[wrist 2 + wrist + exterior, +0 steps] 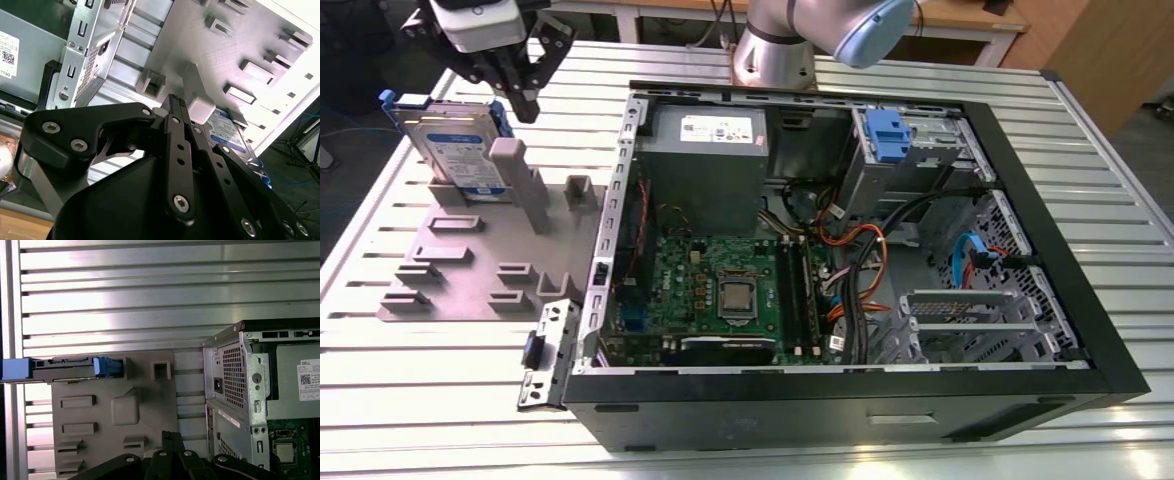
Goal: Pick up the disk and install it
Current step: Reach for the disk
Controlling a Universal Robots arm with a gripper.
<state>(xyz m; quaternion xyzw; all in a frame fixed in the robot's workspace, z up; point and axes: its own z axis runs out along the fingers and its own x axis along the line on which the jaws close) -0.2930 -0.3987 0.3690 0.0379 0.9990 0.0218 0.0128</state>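
In the exterior view the disk (451, 150) stands on edge in the grey holder (474, 265) at about ten o'clock on the slatted table (440, 400); its labelled face is upright and turned toward the camera, and its long axis looks vertical, though the angle makes that hard to judge; its foot is hidden in the holder's slot and a grey post (511, 185) covers its edge at three o'clock; the gripper (524, 108) hangs just above that post, beside the disk's upper corner, jaws drawn together and holding nothing; the open computer case (1067, 300) fills the middle and three o'clock side, holding a power supply (707, 165) at twelve, a motherboard (720, 285) at six, orange cables (854, 245), and a blue carrier (887, 135) in the bay at one o'clock; in the second wrist view the gripper (176, 100) has its fingers pressed close, their tips beside the post (200, 102); most of the disk (227, 132) is hidden behind the gripper's black body, only part of the label showing; in the first wrist view the disk (65, 369) is seen edge-on along one side of the holder (115, 410), a blue tab at each end, one cut off by the frame; the gripper (172, 436) is well apart from it, jaws narrow.
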